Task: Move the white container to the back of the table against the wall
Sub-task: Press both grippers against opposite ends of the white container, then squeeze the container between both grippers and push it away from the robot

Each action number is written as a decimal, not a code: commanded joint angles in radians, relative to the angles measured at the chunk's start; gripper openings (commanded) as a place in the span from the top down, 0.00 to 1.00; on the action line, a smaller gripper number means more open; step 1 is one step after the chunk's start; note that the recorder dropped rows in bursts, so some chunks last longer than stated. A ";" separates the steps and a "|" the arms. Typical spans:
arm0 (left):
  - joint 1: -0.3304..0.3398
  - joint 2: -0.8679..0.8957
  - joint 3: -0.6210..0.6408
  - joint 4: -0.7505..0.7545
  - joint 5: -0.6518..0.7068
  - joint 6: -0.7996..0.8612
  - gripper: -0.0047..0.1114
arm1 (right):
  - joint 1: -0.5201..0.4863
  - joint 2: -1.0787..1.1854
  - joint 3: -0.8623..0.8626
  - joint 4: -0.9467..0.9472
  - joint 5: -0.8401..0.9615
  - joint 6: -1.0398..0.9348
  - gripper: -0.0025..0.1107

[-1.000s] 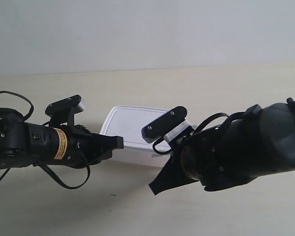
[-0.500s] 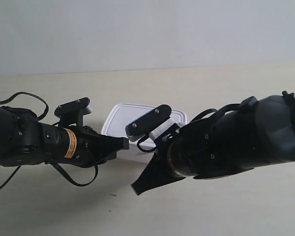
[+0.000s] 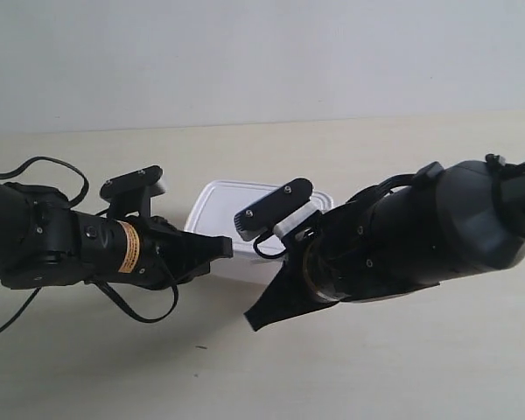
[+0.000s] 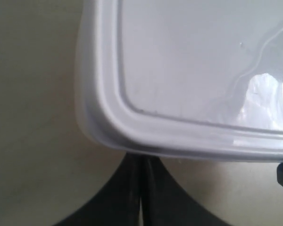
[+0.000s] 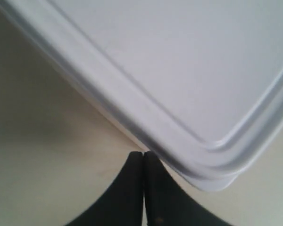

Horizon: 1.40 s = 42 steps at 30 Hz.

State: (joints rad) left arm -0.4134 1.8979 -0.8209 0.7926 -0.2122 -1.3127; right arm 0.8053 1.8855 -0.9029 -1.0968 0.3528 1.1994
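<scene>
A: Listing item one: white box (image 3: 220,206), lid (image 5: 179,70) on. Where is it?

B: On the table (image 3: 245,376), between the front ends of two black arms. A strip of bare table lies between it and the wall (image 3: 262,61), so they are apart.

A: Item two: left gripper (image 4: 141,157). Jaws?

B: Closed, with only a thin seam between the fingers (image 4: 125,193). The tips meet the box's side under the lid's rim, near a rounded corner.

A: Item three: right gripper (image 5: 144,155).

B: Closed as well, and empty. Its tips sit against the box's edge, close to another corner.

A: Items four and five, the arms?

B: The arm at the exterior view's left (image 3: 70,249) lies low, pointing at the box. The arm at the exterior view's right (image 3: 420,236) hides part of the box's near side.
</scene>
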 commanded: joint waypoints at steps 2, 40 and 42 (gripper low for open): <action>-0.005 -0.001 -0.029 -0.012 0.008 0.022 0.96 | -0.006 0.017 -0.041 -0.036 0.001 0.030 0.98; -0.002 0.161 -0.255 -0.003 0.113 0.055 0.96 | -0.091 0.151 -0.172 -0.176 0.111 0.030 0.98; 0.005 0.161 -0.261 -0.003 0.113 0.055 0.96 | -0.096 0.160 -0.181 -0.187 0.118 0.030 0.98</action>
State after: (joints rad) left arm -0.4134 2.0597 -1.0690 0.7871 -0.1059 -1.2670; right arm 0.7209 2.0322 -1.0638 -1.2566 0.4422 1.2291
